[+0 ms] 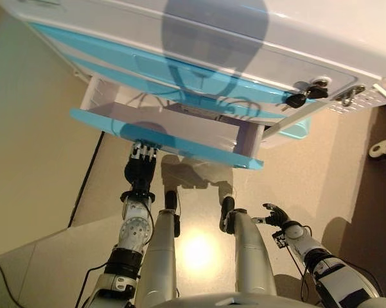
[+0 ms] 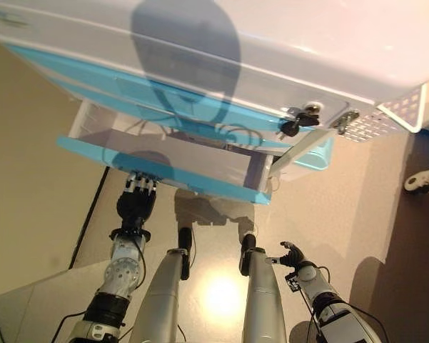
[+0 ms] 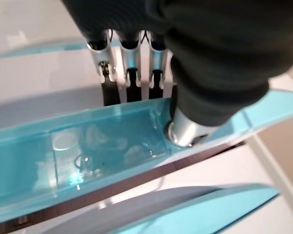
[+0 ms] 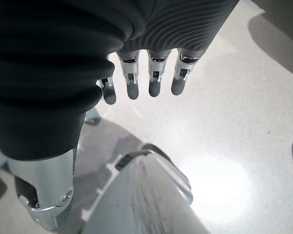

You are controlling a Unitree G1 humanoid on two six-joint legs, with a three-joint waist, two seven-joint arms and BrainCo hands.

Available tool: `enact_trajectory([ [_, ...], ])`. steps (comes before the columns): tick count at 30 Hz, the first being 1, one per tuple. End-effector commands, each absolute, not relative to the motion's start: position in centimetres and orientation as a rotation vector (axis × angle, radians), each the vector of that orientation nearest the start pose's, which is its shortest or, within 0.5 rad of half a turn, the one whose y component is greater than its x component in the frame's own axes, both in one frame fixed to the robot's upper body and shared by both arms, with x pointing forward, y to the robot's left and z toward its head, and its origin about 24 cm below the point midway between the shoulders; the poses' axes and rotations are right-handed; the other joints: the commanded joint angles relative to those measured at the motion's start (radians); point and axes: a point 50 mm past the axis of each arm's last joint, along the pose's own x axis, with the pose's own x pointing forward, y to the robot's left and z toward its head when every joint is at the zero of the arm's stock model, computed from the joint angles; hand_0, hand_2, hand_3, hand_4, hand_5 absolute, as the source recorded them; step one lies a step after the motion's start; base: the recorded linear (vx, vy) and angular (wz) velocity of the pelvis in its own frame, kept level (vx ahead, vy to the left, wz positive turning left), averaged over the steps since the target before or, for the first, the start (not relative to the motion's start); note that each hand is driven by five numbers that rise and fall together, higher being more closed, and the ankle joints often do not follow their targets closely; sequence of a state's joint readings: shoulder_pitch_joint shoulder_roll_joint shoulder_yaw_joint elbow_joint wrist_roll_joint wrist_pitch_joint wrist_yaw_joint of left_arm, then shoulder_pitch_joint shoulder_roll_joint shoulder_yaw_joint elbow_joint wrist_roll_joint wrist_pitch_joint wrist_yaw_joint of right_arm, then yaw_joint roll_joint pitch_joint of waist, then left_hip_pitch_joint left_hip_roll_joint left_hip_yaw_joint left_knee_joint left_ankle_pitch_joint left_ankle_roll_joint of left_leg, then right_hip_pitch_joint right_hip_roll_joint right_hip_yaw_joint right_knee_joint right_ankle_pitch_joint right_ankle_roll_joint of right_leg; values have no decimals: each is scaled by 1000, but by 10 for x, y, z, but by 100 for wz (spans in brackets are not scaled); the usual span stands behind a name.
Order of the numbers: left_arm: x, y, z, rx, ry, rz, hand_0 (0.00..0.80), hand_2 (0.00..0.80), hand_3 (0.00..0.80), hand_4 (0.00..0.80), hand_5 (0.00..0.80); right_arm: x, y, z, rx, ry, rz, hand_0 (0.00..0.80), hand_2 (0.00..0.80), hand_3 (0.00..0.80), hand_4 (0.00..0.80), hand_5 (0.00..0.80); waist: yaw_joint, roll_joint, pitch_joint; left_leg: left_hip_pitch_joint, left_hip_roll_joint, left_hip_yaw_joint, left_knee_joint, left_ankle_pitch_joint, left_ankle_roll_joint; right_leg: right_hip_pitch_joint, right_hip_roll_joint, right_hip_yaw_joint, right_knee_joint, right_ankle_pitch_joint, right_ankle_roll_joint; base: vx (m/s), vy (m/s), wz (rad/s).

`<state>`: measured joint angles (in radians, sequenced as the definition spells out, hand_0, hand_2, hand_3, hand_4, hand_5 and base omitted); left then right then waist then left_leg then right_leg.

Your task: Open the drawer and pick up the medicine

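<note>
A white cabinet [image 1: 289,32] has pale blue drawer fronts. One drawer [image 1: 180,125] stands pulled out, its blue front [image 1: 167,140] toward me. My left hand [image 1: 140,170] is at the left part of that front. In the left wrist view its fingers [image 3: 129,58] reach over the front's edge [image 3: 112,126] and the thumb [image 3: 185,129] presses the near face, pinching it. A pale blurred shape [image 3: 63,141] shows through the blue front; I cannot tell what it is. My right hand [image 1: 277,215] hangs low at the right, open and empty, over the floor.
Keys [image 1: 305,95] hang from a lock at the cabinet's right end, next to a metal hasp [image 1: 350,95]. Closed blue drawer fronts [image 1: 148,67] sit above the open drawer. A light blue part [image 1: 297,129] juts out at the drawer's right. A white thing [image 1: 384,149] lies on the floor at far right.
</note>
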<state>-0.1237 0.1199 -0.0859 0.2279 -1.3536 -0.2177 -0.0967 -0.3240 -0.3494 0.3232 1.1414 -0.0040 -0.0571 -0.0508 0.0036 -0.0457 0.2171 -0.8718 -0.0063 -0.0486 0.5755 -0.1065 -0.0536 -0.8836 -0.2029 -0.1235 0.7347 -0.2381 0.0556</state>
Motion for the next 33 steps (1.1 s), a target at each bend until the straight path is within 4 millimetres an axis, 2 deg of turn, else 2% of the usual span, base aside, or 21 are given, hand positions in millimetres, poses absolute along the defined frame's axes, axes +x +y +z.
enact_trajectory([
  [1, 253, 180, -5, -1223, 39, 198, 800, 800, 800, 800, 800, 226, -262, -93, -621, 805, 14, 0, 0, 0, 0, 0, -7, 26, 12, 20, -33, -26, -7, -24, 46, 41, 14, -7, -67, 59, 28, -7, -36, 28],
  [2, 245, 185, -19, -1227, 84, 262, 800, 800, 800, 800, 800, 226, -263, -93, -622, 806, 0, 0, 0, 0, 0, 0, 3, 29, 23, 33, -41, -31, -13, -20, 45, 55, 8, -9, -65, 56, 28, -4, -18, 19],
  [3, 245, 185, -19, -1227, 83, 262, 800, 800, 800, 800, 800, 226, -263, -93, -622, 806, 0, 0, 0, 0, 0, 0, 2, 29, 24, 35, -42, -32, -14, -20, 45, 57, 7, -10, -65, 56, 28, -8, -15, 24],
  [11, 202, 208, -73, -1244, 260, 532, 800, 800, 800, 800, 800, 224, -268, -92, -617, 809, -37, 0, 0, 0, 0, 0, 34, 46, 57, 67, -62, -48, -18, -16, 50, 105, -17, -25, -59, 44, 31, 3, -5, 13],
  [15, 170, 229, -99, -1230, 339, 710, 800, 800, 800, 800, 800, 223, -270, -91, -616, 812, -51, 0, 0, 0, 0, 0, 50, 60, 68, 91, -67, -50, -29, -15, 53, 124, -26, -27, -59, 39, 34, 9, 9, 7],
  [16, 171, 230, -99, -1230, 339, 710, 800, 800, 800, 800, 800, 223, -270, -91, -616, 812, -51, 0, 0, 0, 0, 0, 50, 60, 69, 92, -67, -50, -29, -15, 53, 125, -26, -27, -59, 39, 34, 0, 0, 0],
  [20, 146, 250, -118, -1207, 386, 868, 800, 800, 800, 800, 800, 225, -275, -89, -618, 805, -69, 0, 0, 0, 0, 0, 65, 69, 83, 106, -78, -58, -46, -6, 52, 141, -36, -31, -64, 37, 35, -6, 23, 11],
  [23, 135, 261, -124, -1193, 393, 944, 800, 800, 800, 800, 800, 224, -277, -88, -617, 805, -76, 0, 0, 0, 0, 0, 70, 73, 89, 113, -83, -61, -48, -6, 53, 148, -42, -32, -62, 32, 35, 2, 19, 12],
  [30, 115, 278, -134, -1085, 479, 1029, 800, 800, 800, 800, 800, 223, -278, -88, -603, 800, -82, 0, 0, 0, 0, 0, 65, 73, 89, 126, -86, -62, -59, -4, 50, 162, -45, -34, -68, 27, 33, 12, 7, 6],
  [31, 111, 282, -135, -1044, 503, 1041, 0, 0, 0, 0, 0, 223, -277, -88, -596, 795, -82, 0, 0, 0, 0, 0, 62, 73, 88, 129, -85, -61, -61, -3, 50, 166, -44, -33, -72, 29, 33, 0, 0, 0],
  [33, 105, 288, -135, -984, 531, 1057, 0, 0, 0, 0, 0, 223, -275, -88, -583, 782, -83, 0, 0, 0, 0, 0, 54, 68, 85, 139, -79, -58, -65, -4, 48, 174, -38, -32, -82, 32, 33, 0, 0, 0],
])
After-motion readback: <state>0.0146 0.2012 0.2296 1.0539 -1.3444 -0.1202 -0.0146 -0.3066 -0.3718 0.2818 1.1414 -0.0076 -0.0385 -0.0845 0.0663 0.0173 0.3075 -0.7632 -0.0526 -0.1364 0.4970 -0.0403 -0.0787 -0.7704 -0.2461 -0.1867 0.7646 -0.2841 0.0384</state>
